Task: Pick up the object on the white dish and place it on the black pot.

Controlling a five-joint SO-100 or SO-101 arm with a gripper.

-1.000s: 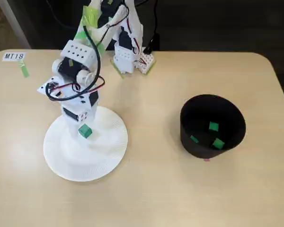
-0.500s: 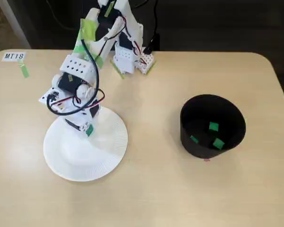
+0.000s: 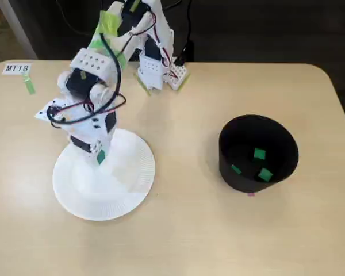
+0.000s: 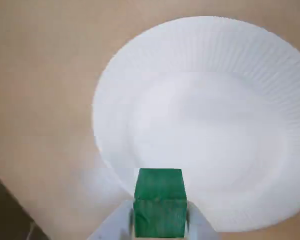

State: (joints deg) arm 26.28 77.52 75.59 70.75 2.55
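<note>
— Green cube [image 4: 158, 202] clamped between the white fingers of the tool [image 4: 159, 222], do you see it? The wrist view shows a finger pressing on each side of it.

— I see it. It hangs over the white dish [image 4: 215, 65], whose bare middle has nothing on it now (the ribbed rim shows clearly round most of it).

— From where we stand, the arm leans over the far-left part of the tabletop [image 3: 184, 230], and the cube [image 3: 100, 156] shows as a small green spot under the tool [image 3: 99, 156], above the dish [image 3: 129, 184]. I'd guess it is held clear of the paper so that it can be carried sideways without dragging.

— And the black pot [image 3: 230, 167]?

— Well apart from the dish, toward the right in the fixed view. Its tall walls mean the cube must go over the rim before release, I think.

— Anything inside?

— Three small green cubes [image 3: 259, 153] lie on its floor, look-alikes of the held one. A scrap of pink [image 3: 250, 194] peeks out at its foot; I cannot tell what it is.

— So the lift looks done, the carry not yet.
</note>
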